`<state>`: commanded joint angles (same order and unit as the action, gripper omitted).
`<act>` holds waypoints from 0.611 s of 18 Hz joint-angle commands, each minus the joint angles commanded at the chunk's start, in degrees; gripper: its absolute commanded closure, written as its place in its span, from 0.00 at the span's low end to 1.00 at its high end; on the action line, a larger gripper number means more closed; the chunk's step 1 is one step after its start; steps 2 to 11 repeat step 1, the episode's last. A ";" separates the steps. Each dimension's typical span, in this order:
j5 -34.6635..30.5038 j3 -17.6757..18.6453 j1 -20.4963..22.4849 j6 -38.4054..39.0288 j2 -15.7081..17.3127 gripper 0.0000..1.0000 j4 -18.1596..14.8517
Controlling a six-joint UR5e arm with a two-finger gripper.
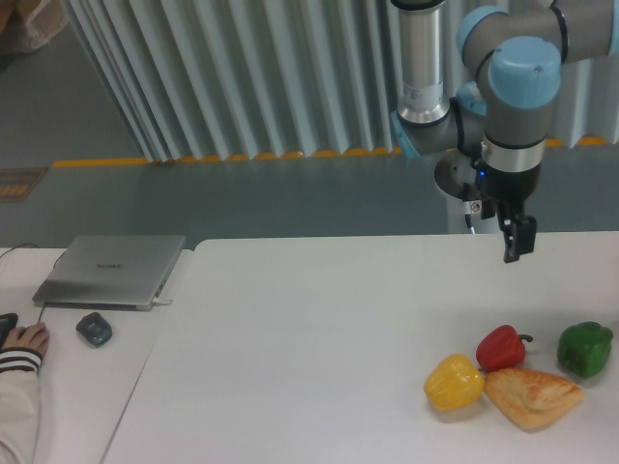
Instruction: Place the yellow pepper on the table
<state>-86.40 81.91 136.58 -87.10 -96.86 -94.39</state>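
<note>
The gripper [515, 242] is dark and thin, and it hangs in the air above the far side of the table [309, 329]. It holds nothing. It is seen edge-on here, so I cannot tell if its two fingers are apart or together. Above it the arm [513, 106] goes straight up. It is made of smooth grey tubes with round light-blue caps at the joints, and it bends back toward a shiny silver post behind.

The table is big, flat, plain white, with a rounded corner. Well below the gripper, near the front right of the table, lies a small group of food. The red pepper [501, 348] is glossy with a dark stem. Just in front of it is the tan pastry [533, 396], shaped like a triangle and crusty looking. The yellow pepper [454, 382] sits on the table just left of the pastry. It is shiny, bright, round and bumpy. The green pepper [585, 348] is to the right, dark and lumpy.

Far left, on a smaller white desk, lie a flat grey laptop [111, 270] and a dark mouse [94, 329].
</note>
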 joint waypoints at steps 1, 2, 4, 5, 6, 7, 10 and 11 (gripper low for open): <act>-0.17 0.09 -0.09 0.00 -0.09 0.00 0.00; -0.17 0.09 -0.09 0.00 -0.09 0.00 0.00; -0.17 0.09 -0.09 0.00 -0.09 0.00 0.00; -0.17 0.09 -0.09 0.00 -0.09 0.00 0.00; -0.17 0.09 -0.09 0.00 -0.09 0.00 0.00; -0.17 0.09 -0.09 0.00 -0.09 0.00 0.00; -0.17 0.09 -0.09 0.00 -0.09 0.00 0.00; -0.17 0.09 -0.09 0.00 -0.09 0.00 0.00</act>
